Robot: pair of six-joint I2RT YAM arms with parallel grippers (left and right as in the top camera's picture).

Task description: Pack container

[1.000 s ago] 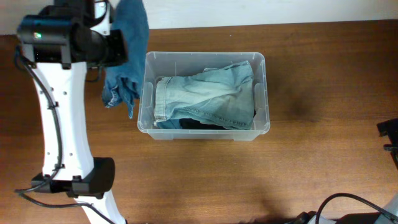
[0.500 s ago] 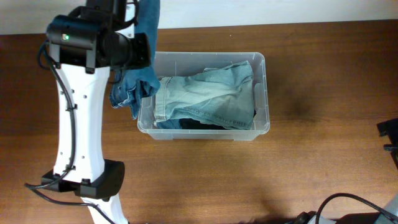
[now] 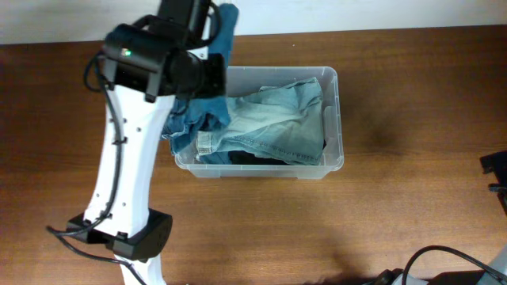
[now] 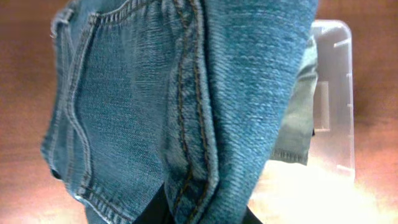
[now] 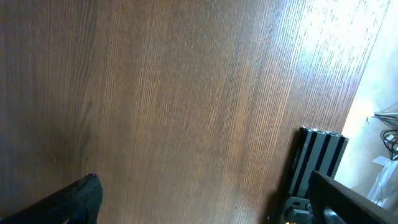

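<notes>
The container [image 3: 340,119] is a clear plastic bin at the table's middle, with light blue jeans [image 3: 269,123] folded inside it. My left gripper [image 4: 199,214] is shut on dark blue jeans [image 4: 186,93], which hang from it. In the overhead view the dark jeans [image 3: 198,120] drape over the bin's left end, partly inside, under my left arm [image 3: 158,59]. The bin's rim [image 4: 336,93] and the light jeans [image 4: 298,118] show at the right of the left wrist view. My right gripper [image 5: 205,205] is open and empty over bare wood at the far right [image 3: 497,178].
A black metal frame post [image 5: 317,162] stands at the table's edge beside my right gripper. A black cable [image 3: 444,261] lies at the bottom right. The left arm's base [image 3: 135,237] stands at the front left. A white wall runs along the table's back edge.
My left arm has swung to the right with the dark jeans, from left of the bin to over its left end. The right arm has not moved.
</notes>
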